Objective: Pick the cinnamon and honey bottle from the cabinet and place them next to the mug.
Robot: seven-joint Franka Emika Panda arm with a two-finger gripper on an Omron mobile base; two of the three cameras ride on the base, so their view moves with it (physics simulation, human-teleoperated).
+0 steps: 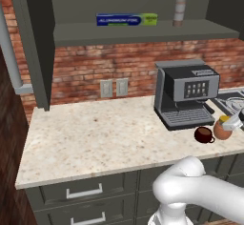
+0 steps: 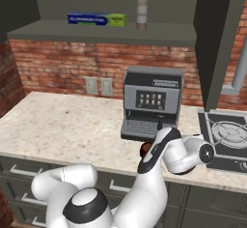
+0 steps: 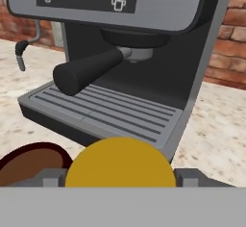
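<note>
Orange honey bottle (image 1: 222,129) clamped in the end effector (image 3: 120,180), low right beside the mug (image 1: 204,134).
Lower it flat onto the desk (image 1: 105,138) before releasing; cinnamon (image 1: 179,11) waits on the cabinet (image 1: 143,31) shelf.

Flat, even rendered light fell across the pale worktop (image 1: 95,133), casting only faint shadows. The cabinet (image 1: 143,0) interior stayed dim above. Edges looked soft and low-resolution; no glare, no lens distortion.

Cinnamon (image 1: 179,11) right of foil box (image 1: 127,19) on cabinet (image 1: 143,31) shelf; below, coffee machine (image 1: 186,93) on counter (image 1: 95,138), mug (image 1: 204,134) and honey bottle (image 1: 222,129) touching before it.
</note>
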